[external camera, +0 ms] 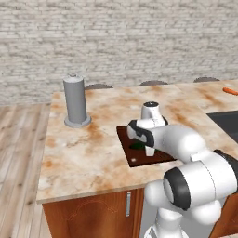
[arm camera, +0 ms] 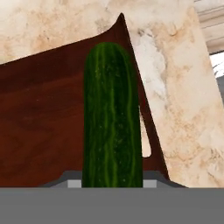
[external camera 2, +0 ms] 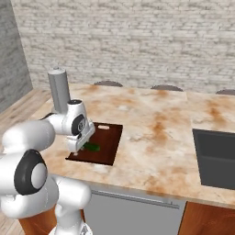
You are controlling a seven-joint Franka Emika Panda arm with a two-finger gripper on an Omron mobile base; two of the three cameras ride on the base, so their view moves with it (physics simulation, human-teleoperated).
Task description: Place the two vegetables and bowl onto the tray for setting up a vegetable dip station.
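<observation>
1. Gripper (external camera 2: 81, 143) sits low over the tray (external camera 2: 106, 137), at the end nearest the counter's front edge.
2. Cucumber (arm camera: 113, 118) runs straight out from between the fingers in the hand view; its near end is hidden at the finger line. Jaws part-closed on the cucumber, one finger on each side.
3. In the right base view the cucumber (external camera 2: 92, 147) lies low on the tray, just beside the gripper. Whether it rests fully on the wood or hangs just above it, cannot tell.
4. In the left base view a dark green patch of the cucumber (external camera: 137, 145) shows under the wrist, over the tray (external camera: 139, 159); the gripper (external camera: 149, 151) points down at it.
5. Tray: dark red-brown board, flat on the counter (external camera: 93, 153), slot handle (external camera 2: 104, 127) at the far short end. Its front corner (arm camera: 121, 19) lies close to the counter's edge.
6. Carrot (external camera: 230, 91) lies on the counter at the far right, well apart from the tray.
7. Grey cylinder (external camera: 75, 102) stands upright on the counter, left of the tray and well apart from it.
8. Dark sink (external camera 2: 215, 156) is set into the counter to the right.
</observation>
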